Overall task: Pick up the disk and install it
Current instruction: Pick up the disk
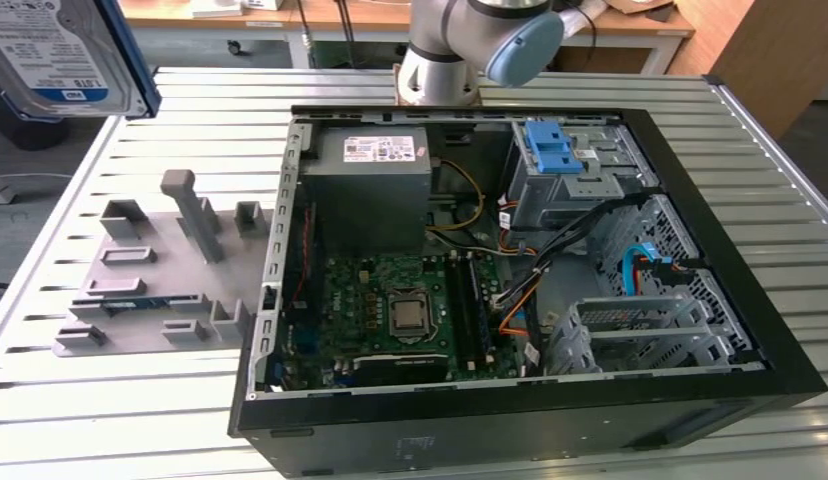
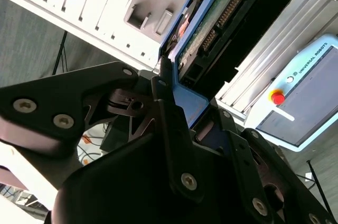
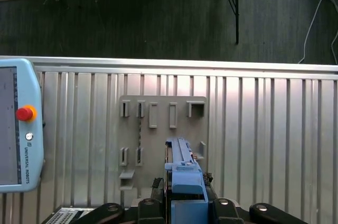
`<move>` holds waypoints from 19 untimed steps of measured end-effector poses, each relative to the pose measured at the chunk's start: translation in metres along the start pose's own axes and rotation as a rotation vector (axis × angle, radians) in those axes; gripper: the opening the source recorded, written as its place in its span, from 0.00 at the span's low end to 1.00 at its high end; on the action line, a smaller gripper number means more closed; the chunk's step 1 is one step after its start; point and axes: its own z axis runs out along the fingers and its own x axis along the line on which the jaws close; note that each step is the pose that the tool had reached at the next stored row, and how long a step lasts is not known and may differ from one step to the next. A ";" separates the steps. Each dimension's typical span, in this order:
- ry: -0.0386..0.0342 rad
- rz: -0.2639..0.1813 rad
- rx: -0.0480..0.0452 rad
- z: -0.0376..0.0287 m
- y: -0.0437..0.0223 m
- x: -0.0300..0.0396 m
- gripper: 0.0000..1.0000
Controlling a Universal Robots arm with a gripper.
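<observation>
One flat silver hard drive in its blue plastic carrier bracket (image 1: pixel 65 55) sits clamped edge-on in your black end effector (image 2: pixel 187 100), closed tight on it, well above the grey slotted holder plate (image 1: pixel 161 270) on the slatted metal counter (image 1: pixel 121 420), presumably to clear its posts.

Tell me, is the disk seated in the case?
No, the disk hangs outside the case, at the exterior view's upper left.

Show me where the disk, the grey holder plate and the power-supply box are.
disk (image 1: pixel 54 50), exterior view, on its white-and-blue label.
grey holder plate (image 1: pixel 158 237), exterior view, on its flat base.
power-supply box (image 1: pixel 374 197), exterior view, on its grey face.
</observation>
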 end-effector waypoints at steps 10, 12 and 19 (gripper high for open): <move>0.0001 0.000 -0.0003 -0.0003 -0.0123 0.0039 0.36; 0.0000 0.000 -0.0002 -0.0003 -0.0145 0.0048 0.36; 0.0000 0.000 -0.0004 -0.0006 -0.0226 0.0080 0.36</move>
